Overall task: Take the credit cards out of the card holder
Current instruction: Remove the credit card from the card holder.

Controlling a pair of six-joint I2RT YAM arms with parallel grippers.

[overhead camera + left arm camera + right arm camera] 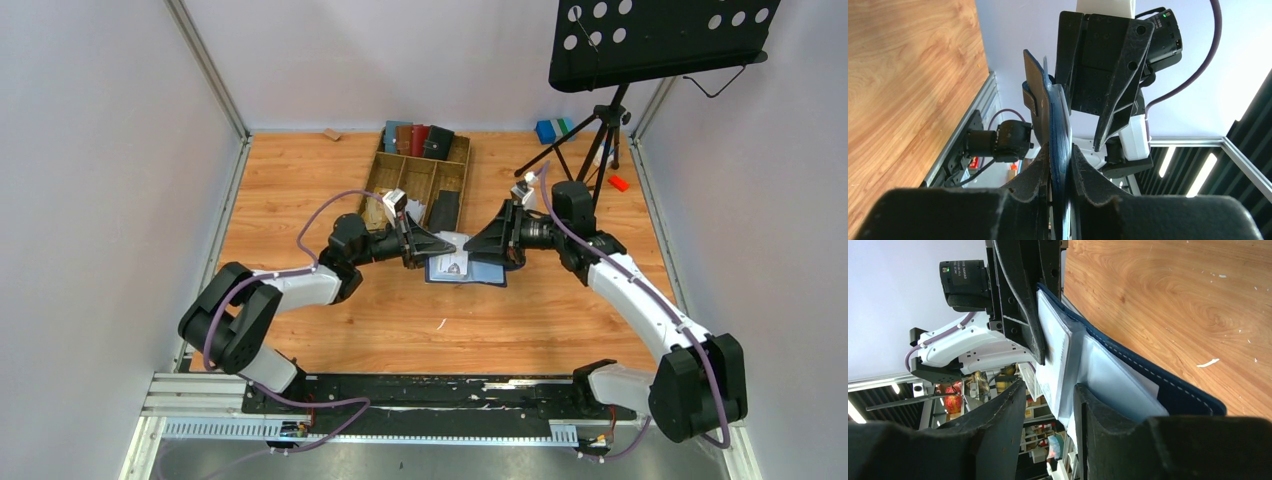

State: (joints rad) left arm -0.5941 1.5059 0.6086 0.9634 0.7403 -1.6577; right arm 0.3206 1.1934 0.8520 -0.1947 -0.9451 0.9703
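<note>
Above the counter (400,320), left end effector (1060,157) clamped card holder (487,273); right end effector (1050,392) was apart. Credit cards (1054,352) sat pocketed, none visibly out; removal prob. all left.

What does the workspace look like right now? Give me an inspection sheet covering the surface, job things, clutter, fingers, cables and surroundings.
Surface: wooden table, with a white scrap on it.
Job's things: navy card holder open between the two arms; cards in its pockets, not yet out.
Clutter: tray with spare holders; blue blocks; red piece.
Grippers: left gripper fingers clamped on the holder's edge; right gripper fingers apart, at the cards.
Cables: purple cables run along both arms, apart from the holder.
Surroundings: music stand at far right; pale walls.
</note>
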